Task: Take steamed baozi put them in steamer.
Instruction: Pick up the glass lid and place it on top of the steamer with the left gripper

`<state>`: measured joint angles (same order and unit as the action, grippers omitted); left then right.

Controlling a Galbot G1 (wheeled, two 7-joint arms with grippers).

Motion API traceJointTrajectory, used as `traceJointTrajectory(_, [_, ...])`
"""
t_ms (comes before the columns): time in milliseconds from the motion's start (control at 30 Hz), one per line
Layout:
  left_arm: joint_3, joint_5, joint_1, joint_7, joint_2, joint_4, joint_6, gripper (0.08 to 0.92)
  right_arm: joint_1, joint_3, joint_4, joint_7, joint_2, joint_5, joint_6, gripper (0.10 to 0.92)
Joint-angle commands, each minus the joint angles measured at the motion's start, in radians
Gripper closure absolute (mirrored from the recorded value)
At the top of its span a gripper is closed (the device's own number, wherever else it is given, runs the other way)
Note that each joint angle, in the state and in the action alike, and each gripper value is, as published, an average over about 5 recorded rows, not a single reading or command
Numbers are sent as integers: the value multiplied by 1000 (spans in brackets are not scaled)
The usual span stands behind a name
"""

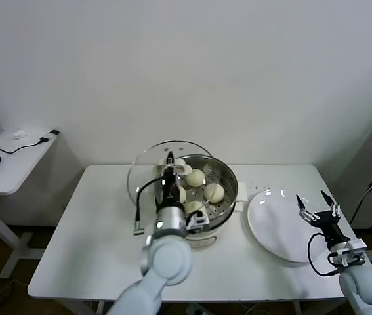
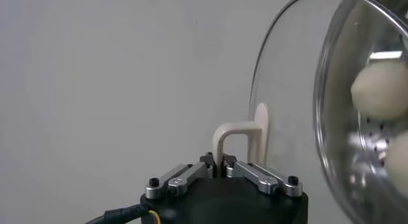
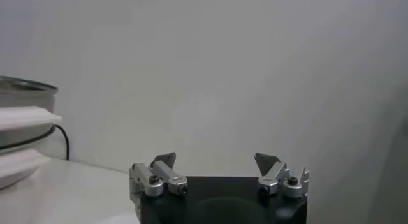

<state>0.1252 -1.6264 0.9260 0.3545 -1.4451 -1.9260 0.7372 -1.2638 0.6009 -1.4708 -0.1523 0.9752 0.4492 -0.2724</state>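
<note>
My left gripper (image 2: 223, 166) is clamping the glass lid (image 1: 147, 172) by its handle (image 2: 242, 139), tilted beside the steamer (image 1: 228, 180) where the steamed baozi (image 1: 214, 192) are sitting, while my right gripper (image 1: 318, 209) is hanging spread wide by the white plate (image 1: 274, 223).

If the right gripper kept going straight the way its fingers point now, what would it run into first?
Probably nothing nearby. The open right gripper hangs beside the empty plate, pointing toward the bare back wall. The steamer sits off to the side, apparently outside that line; depth is unclear.
</note>
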Motion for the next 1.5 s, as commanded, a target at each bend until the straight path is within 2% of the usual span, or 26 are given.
traceJointTrajectory(33, [85, -60, -92, 4, -206, 245, 31, 850, -7, 24, 13, -6, 0, 0, -9, 203])
traceJointTrajectory(533, [34, -35, -82, -28, -206, 335, 37, 850, -2, 19, 23, -12, 12, -15, -16, 203])
traceJointTrajectory(1500, [41, -7, -99, -71, -213, 369, 32, 850, -16, 44, 35, -20, 25, -26, -30, 203])
